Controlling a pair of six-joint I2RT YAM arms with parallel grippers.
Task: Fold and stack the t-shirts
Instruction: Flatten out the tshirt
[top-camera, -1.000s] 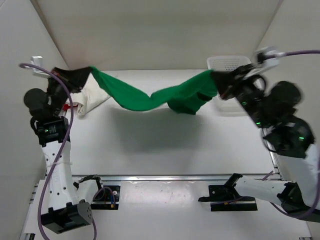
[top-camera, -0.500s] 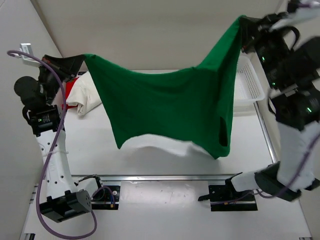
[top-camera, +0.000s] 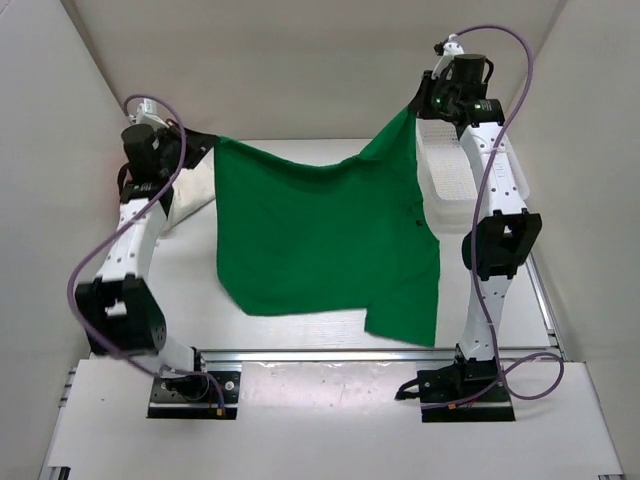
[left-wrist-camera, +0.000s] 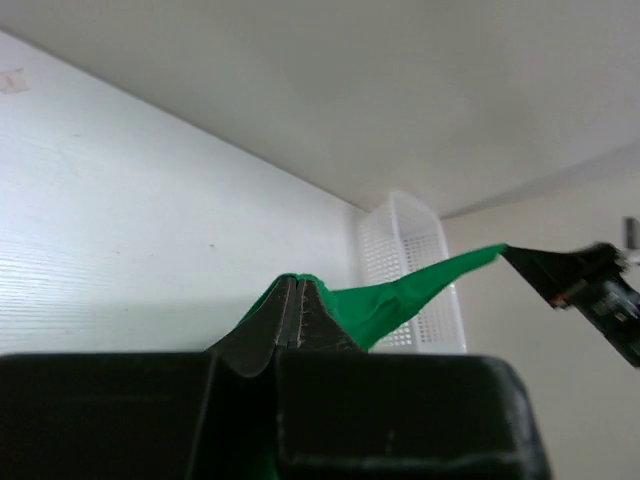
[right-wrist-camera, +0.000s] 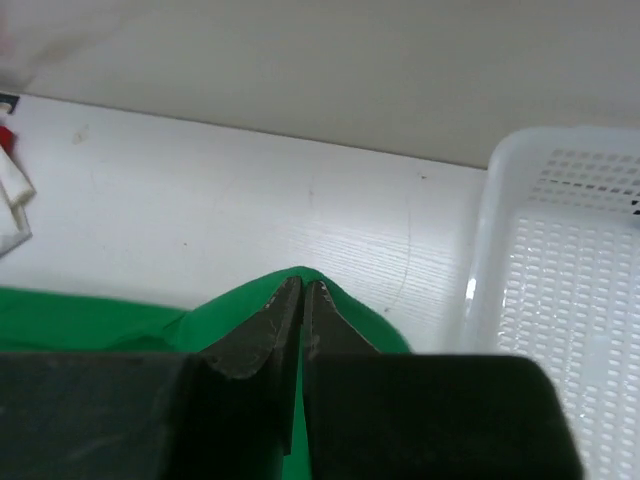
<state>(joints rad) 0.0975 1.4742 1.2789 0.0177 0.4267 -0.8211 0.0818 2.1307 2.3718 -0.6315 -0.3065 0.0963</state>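
Observation:
The green t-shirt (top-camera: 320, 235) hangs spread in the air between both arms, its lower edge trailing near the table's front. My left gripper (top-camera: 212, 143) is shut on its left top corner; in the left wrist view the gripper (left-wrist-camera: 291, 283) pinches green cloth (left-wrist-camera: 400, 300). My right gripper (top-camera: 415, 106) is shut on the right top corner, held about as high; the right wrist view shows that gripper (right-wrist-camera: 303, 285) closed on the green cloth (right-wrist-camera: 90, 320). A white t-shirt (top-camera: 190, 195) lies on the table behind the left arm, mostly hidden. The red t-shirt shows only as a sliver (right-wrist-camera: 5, 137).
A white mesh basket (top-camera: 465, 180) stands at the back right, under the right arm; it also shows as the basket (right-wrist-camera: 560, 260) and the basket (left-wrist-camera: 410, 260). White walls close in the back and both sides. A metal rail (top-camera: 350, 352) runs along the front.
Both arms have lowered and spread the green shirt from a bunched rope into a hanging sheet. The right arm then swung inward and back; the left gripper moved right.

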